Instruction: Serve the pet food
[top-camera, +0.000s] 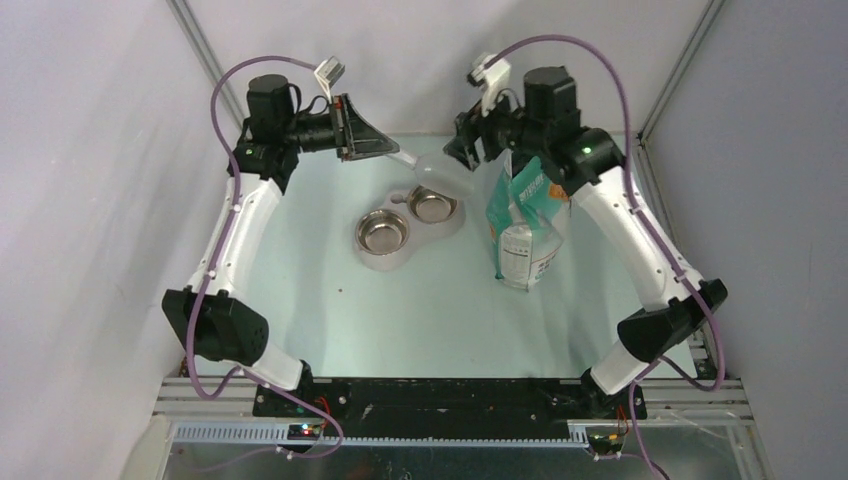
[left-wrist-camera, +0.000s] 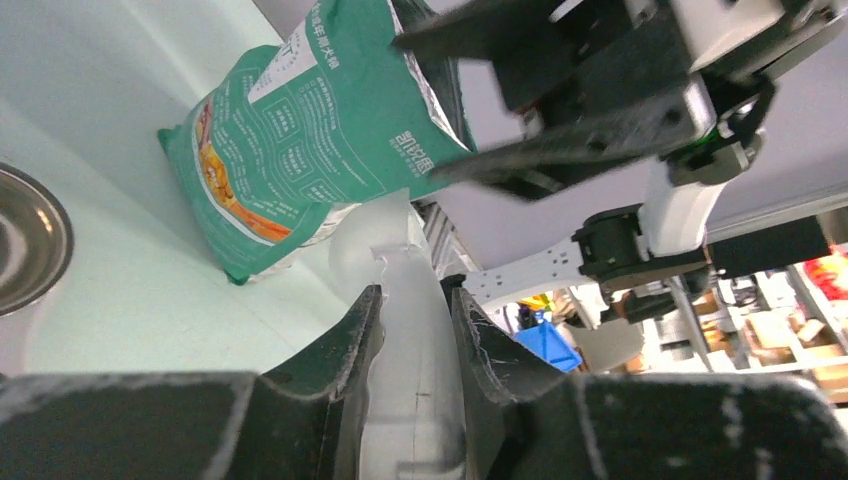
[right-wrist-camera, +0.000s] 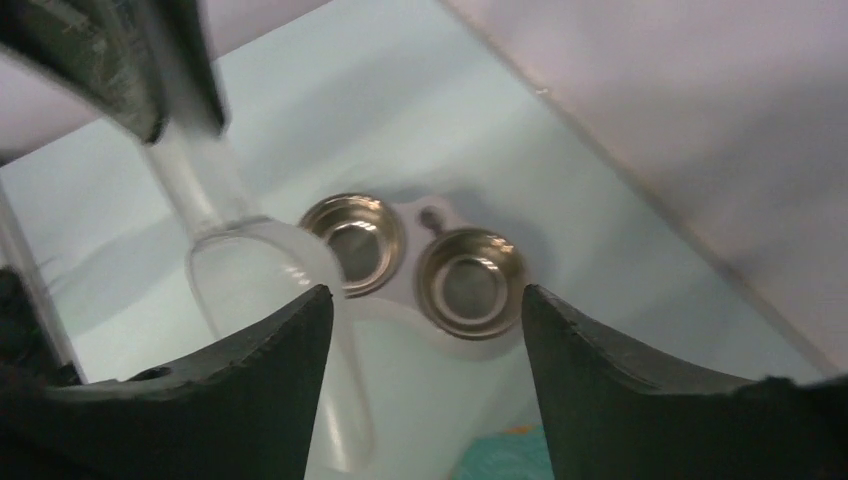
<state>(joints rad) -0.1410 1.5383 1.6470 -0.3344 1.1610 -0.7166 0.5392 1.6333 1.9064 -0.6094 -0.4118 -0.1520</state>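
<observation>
No kibble shows in any view; both steel bowls (top-camera: 382, 232) (top-camera: 432, 205) look empty. My left gripper (top-camera: 392, 152) is shut on the handle of the clear plastic scoop (top-camera: 436, 176), which hangs over the far bowl and close to the bag's mouth. In the left wrist view my left gripper (left-wrist-camera: 412, 292) clamps the scoop handle (left-wrist-camera: 410, 340). The teal and white bag (top-camera: 525, 225) stands upright to the right of the bowls. My right gripper (top-camera: 462, 150) is open beside the bag's top. In the right wrist view my right gripper (right-wrist-camera: 425, 290) is open, with the scoop (right-wrist-camera: 260, 280) and bowls (right-wrist-camera: 470, 280) beyond it.
The bowls sit in a white double holder (top-camera: 400, 262) at mid-table. The bag (left-wrist-camera: 300, 150) fills the upper left of the left wrist view, with the right arm's gripper (left-wrist-camera: 560, 100) to the right of it. Grey walls close in the back and both sides.
</observation>
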